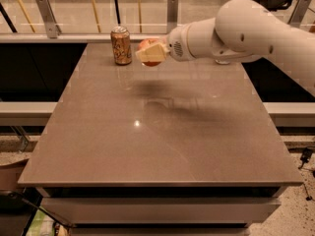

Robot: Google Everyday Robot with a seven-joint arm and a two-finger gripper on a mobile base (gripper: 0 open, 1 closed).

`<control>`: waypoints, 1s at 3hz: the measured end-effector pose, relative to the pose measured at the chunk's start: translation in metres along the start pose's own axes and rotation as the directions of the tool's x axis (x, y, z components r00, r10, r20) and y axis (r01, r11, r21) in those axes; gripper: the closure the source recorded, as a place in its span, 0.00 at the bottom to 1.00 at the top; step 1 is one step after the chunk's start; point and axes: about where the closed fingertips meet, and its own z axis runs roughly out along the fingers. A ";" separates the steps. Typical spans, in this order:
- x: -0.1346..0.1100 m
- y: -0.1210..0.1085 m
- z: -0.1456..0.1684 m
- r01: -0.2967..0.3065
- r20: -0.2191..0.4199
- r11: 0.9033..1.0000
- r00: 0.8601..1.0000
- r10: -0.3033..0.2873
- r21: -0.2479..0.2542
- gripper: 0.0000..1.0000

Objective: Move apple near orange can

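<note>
The gripper (151, 54) is clasping the apple (145, 44) between its fingers, holding it just beside the orange can (121, 45), which is standing upright on the table (147, 146).

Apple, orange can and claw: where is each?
apple (145, 44), camera view, pink upper side showing above the claw
orange can (121, 45), camera view, middle of its side
claw (149, 54), camera view, between its fingertips, gripping the apple

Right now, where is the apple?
In the camera view, the apple is held in the end effector over the far end of the table, just image-right of the orange can.
</note>
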 end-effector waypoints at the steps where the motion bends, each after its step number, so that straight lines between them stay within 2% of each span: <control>1: 0.005 -0.017 0.025 -0.011 0.002 1.000 1.000 0.011 -0.015 1.00; 3: 0.016 -0.023 0.065 0.008 0.035 0.999 0.999 -0.007 -0.037 1.00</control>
